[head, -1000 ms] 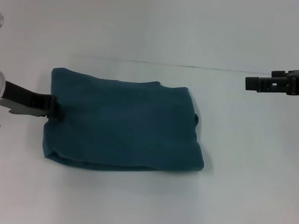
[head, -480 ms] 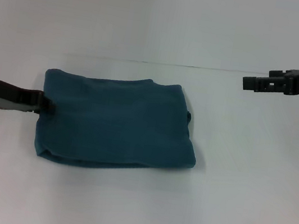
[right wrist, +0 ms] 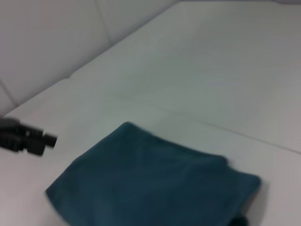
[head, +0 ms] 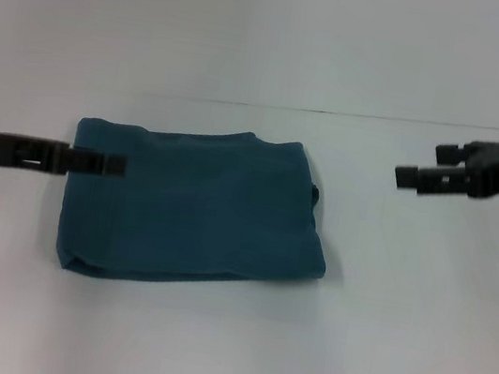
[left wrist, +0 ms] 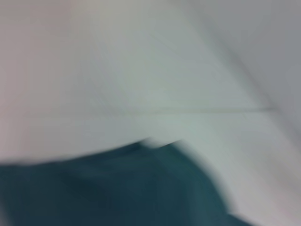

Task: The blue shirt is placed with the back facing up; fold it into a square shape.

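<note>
One blue shirt (head: 194,205) folded square | left gripper (head: 112,164) over its left edge, grip unclear | right gripper (head: 408,177) well apart, grip unclear

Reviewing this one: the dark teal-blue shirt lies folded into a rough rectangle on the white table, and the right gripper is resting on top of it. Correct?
Not quite. The dark teal-blue shirt is folded on the white table, but the right gripper is off to its side, clear of the cloth, as the head view shows.

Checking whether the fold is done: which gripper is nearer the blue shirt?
Left. The left gripper overlaps the blue shirt at its left edge; the right gripper hangs apart, beyond its right edge.
</note>
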Controlling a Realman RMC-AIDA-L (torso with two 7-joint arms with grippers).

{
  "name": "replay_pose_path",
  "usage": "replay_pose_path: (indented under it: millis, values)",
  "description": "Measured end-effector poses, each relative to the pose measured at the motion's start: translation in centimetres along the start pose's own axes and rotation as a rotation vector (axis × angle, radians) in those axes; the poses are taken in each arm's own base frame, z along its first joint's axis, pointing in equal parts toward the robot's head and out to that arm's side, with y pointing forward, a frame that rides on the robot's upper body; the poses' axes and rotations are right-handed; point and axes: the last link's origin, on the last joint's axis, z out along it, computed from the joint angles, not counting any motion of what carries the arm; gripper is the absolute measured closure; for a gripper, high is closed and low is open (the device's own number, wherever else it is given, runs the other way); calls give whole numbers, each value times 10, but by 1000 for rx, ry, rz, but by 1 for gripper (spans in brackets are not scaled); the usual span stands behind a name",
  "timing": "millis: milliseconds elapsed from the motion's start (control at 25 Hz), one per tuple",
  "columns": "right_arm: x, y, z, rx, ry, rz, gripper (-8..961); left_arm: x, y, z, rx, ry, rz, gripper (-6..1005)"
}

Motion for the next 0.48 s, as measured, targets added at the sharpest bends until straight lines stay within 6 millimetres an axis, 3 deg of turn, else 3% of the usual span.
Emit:
replay_pose_path:
  millis: [240, 280, 480]
  values:
    - [26, 24, -18, -165, -14, -144, 7, -27, 25, -27, -238, 36, 131, 310]
    - [31, 26, -21, -184, -23, -164, 7, -45, 32, -37, -317, 43, 164, 276]
    - [63, 36, -35, -253, -83, -238, 7, -68, 33, -47, -343, 63, 190, 64]
